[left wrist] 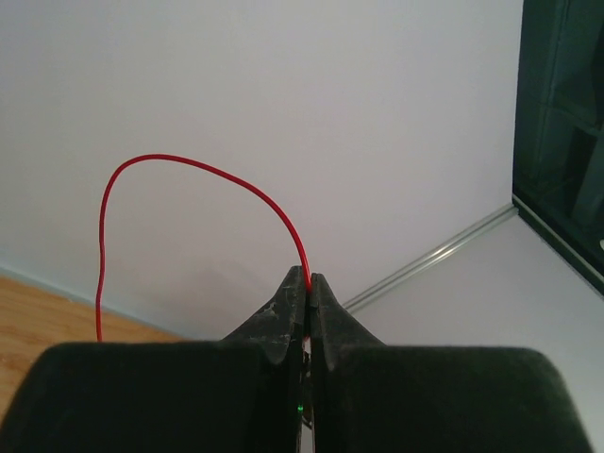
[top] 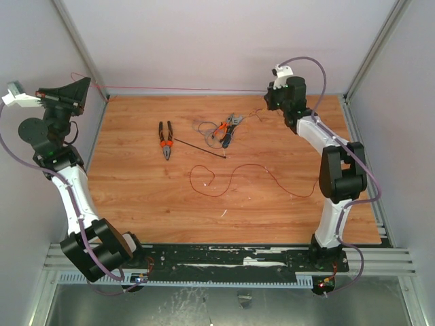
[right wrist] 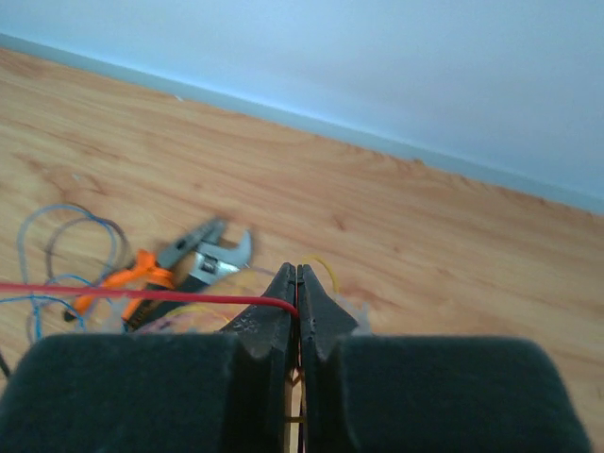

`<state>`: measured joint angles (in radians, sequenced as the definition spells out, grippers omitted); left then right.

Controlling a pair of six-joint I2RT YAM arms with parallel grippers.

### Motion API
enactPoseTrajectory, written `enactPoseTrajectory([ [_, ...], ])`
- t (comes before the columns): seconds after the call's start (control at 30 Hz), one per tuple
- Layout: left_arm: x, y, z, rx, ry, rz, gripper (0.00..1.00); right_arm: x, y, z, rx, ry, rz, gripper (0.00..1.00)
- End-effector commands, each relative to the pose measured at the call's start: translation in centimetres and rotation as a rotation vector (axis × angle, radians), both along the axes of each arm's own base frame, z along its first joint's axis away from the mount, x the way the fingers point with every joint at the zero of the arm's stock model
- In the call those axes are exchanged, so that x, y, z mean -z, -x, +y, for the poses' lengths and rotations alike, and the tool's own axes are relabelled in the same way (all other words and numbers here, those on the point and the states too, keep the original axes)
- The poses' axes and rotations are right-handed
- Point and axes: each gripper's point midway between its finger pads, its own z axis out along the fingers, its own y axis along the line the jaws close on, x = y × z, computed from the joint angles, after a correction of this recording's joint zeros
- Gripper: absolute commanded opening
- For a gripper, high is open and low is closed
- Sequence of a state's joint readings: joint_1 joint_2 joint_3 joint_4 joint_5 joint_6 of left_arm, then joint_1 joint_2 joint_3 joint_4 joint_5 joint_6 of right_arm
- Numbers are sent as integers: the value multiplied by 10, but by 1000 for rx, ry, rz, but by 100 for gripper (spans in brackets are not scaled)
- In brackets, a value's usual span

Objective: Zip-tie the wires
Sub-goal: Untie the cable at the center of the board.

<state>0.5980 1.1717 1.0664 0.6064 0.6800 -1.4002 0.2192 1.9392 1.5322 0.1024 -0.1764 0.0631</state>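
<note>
While you look down from the top camera, take the pliers (top: 165,141) as your mark. The zip tie (top: 200,148) lies flat on the table (top: 136,197) just right of them, straight and unlooped. Its far end points toward the wires (top: 209,129), a loose tangle further right, mixed up with a second orange-handled tool (top: 224,128). Another red loop sprawls on the arms' side of the pliers. One red strand (top: 177,89) runs taut well behind the pliers, from the left gripper (top: 87,83) across to the right gripper (top: 270,95).

On the left wrist camera, your left gripper (left wrist: 308,281) is clenched on that red strand (left wrist: 189,162), which arcs up from the tips and drops away left. The pliers are out of view.

On the right wrist camera, your right gripper (right wrist: 297,276) is pinched tight on the strand (right wrist: 142,291), which leaves leftward above the second tool (right wrist: 151,278) and the tangle (right wrist: 57,236).

By my reading, you have barely begun. One strand is stretched between both hands, nothing is bundled, and the zip tie sits untouched. Gathering, wrapping, threading and cinching all remain.
</note>
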Motion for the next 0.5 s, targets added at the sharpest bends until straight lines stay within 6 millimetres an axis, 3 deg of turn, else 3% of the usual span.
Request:
enactPoseTrajectory([
  [0.0,-39,15,16,-97,-41,-117,0,26,-5,-74,196,38,49,1],
  [0.47,-37,11,24,-128,-60,-99,0,65,-4,-178,379,-14,164,1],
])
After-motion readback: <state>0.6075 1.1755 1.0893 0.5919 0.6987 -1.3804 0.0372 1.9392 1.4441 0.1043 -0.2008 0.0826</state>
